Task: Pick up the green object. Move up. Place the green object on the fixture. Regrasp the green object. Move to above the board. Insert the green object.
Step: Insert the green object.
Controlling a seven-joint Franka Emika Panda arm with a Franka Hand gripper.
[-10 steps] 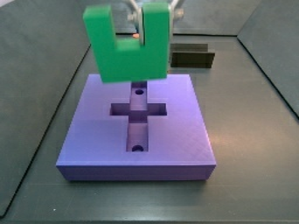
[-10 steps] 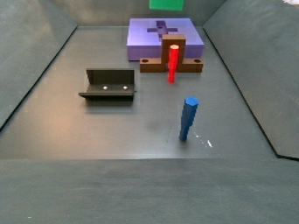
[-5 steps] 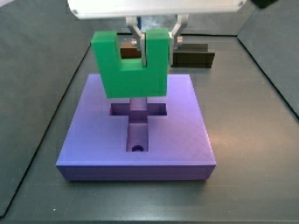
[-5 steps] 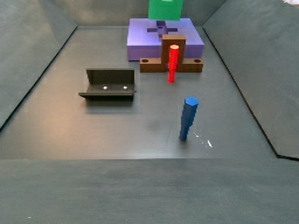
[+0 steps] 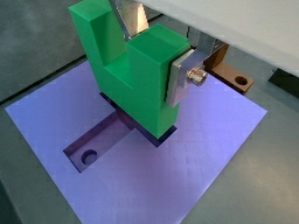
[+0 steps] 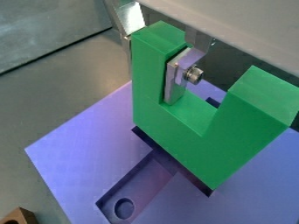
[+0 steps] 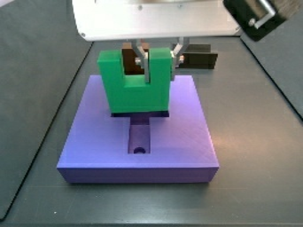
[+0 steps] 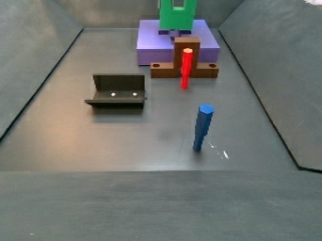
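Observation:
The green object (image 7: pixel 134 89) is a U-shaped block standing upright over the middle of the purple board (image 7: pixel 178 142). Its lower end sits at the mouth of the cross-shaped recess and covers only the crossbar. My gripper (image 7: pixel 158 55) comes down from above and is shut on one of its upright arms. In both wrist views the silver finger plates (image 5: pixel 176 80) (image 6: pixel 176 77) press that arm of the green object (image 5: pixel 128 83) (image 6: pixel 198 127) from two sides, above the board (image 5: pixel 222 153) (image 6: pixel 76 162). The fixture (image 8: pixel 117 90) stands apart on the floor.
A brown block (image 8: pixel 185 68) with a red peg (image 8: pixel 186 64) stands against the board's (image 8: pixel 153 40) near side, and it also shows in a wrist view (image 5: pixel 233 77). A blue rod (image 8: pixel 202 127) stands upright on the floor. Grey walls enclose the floor.
My gripper has come straight down with the green object, from well above the board to the mouth of the cross-shaped recess. Nothing else has moved.

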